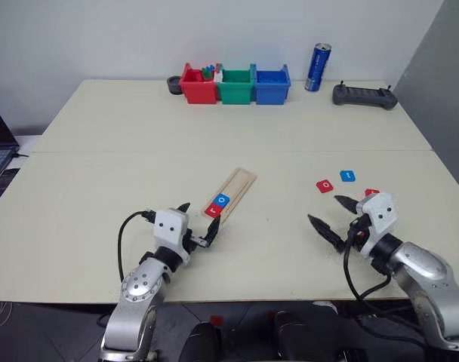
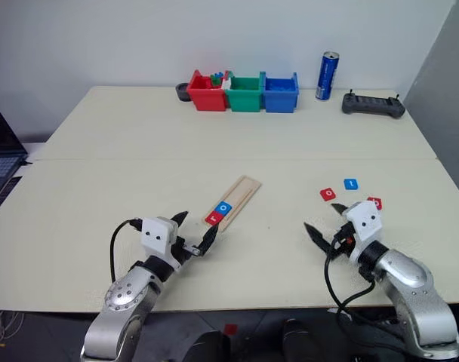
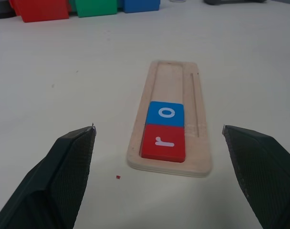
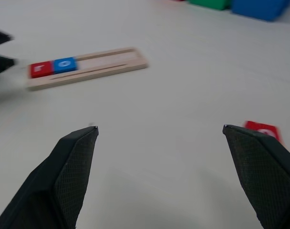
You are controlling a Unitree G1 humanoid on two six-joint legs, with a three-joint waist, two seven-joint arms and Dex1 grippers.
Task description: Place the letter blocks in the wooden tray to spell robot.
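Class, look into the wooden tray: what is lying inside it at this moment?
Inside the wooden tray lie two tiles at the end nearest the robot: a red "r" tile, then a blue "o" tile touching it. The rest of the groove is bare. Nothing covers it.

In the pale wooden tray (image 3: 171, 81), just beyond the black left fingers (image 3: 64, 171), sit a red "r" tile (image 3: 164, 141) and a blue "o" tile (image 3: 166, 113), letters white. Beside the right fingers (image 1: 325, 232): two red tiles (image 1: 324, 185) and a blue tile (image 1: 348, 176) on the cream surface (image 1: 139, 136).
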